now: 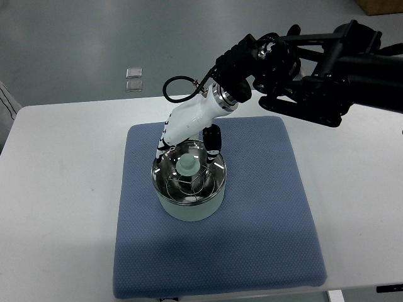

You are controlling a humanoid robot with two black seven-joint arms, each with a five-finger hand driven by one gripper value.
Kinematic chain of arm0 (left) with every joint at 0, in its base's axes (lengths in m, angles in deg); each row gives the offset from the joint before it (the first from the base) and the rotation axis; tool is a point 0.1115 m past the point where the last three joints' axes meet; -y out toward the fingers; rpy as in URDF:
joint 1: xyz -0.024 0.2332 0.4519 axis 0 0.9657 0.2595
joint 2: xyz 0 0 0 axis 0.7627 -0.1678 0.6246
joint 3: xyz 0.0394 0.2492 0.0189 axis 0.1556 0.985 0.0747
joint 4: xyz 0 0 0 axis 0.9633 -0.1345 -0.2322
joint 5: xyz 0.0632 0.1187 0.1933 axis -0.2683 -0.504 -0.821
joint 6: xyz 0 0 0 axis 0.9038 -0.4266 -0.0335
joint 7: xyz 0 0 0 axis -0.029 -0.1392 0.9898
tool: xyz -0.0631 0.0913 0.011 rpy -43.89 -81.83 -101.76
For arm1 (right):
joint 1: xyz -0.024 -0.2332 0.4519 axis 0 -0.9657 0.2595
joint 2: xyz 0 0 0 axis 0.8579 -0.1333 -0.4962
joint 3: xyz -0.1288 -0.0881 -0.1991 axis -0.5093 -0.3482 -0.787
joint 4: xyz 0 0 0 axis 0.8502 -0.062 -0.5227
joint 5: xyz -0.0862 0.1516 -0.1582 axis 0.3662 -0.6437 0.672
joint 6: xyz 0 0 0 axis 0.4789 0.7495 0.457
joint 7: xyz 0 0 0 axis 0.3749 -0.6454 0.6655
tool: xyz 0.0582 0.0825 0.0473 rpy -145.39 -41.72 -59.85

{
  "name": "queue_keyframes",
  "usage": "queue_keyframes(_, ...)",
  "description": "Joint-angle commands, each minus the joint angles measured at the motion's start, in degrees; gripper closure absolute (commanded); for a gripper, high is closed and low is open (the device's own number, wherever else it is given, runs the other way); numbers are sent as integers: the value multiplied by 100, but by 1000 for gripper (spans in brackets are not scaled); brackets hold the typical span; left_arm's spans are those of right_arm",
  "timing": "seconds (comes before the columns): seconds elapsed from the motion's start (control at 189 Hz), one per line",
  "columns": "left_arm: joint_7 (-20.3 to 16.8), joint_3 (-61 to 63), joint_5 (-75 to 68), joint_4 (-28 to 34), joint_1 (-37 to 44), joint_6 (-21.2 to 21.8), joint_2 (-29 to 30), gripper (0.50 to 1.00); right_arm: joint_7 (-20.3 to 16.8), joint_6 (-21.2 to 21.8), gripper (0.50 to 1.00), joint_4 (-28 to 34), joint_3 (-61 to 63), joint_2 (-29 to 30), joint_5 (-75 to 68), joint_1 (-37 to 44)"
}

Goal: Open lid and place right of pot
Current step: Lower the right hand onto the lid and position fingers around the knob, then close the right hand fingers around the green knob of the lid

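A pale green pot stands on the blue mat, left of its middle. A glass lid with a light green knob sits on top of it. My right hand, white with black fingers, reaches in from the upper right and hovers over the pot's far rim. Its fingers hang down on either side of the knob, spread and apart from it. Nothing is held. The left arm is out of view.
The mat lies on a white table. Bare mat stretches to the right of the pot and in front of it. Two small clear squares lie on the grey floor beyond the table's far edge.
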Motion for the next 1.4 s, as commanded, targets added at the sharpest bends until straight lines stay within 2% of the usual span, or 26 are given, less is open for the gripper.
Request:
queue_keyframes(0.0, -1, 0, 0, 0, 0, 0, 0, 500, 0, -2, 675, 1, -1, -58, -34, -16)
queue_keyframes(0.233, -1, 0, 0, 0, 0, 0, 0, 500, 0, -19, 715, 1, -1, -102, -7, -87)
queue_keyframes(0.636, -1, 0, 0, 0, 0, 0, 0, 500, 0, -406, 730, -25, -1, -119, 10, -271)
queue_keyframes(1.081, -1, -8, 0, 0, -8, 0, 0, 500, 0, -441, 738, -34, 52, -172, -42, -350)
queue_keyframes(1.24, -1, -8, 0, 0, 0, 0, 0, 500, 0, -547, 775, -34, 52, -190, -51, -394)
queue_keyframes(1.394, -1, -8, 0, 0, -8, 0, 0, 500, 0, -608, 777, -34, 52, -225, -42, -429)
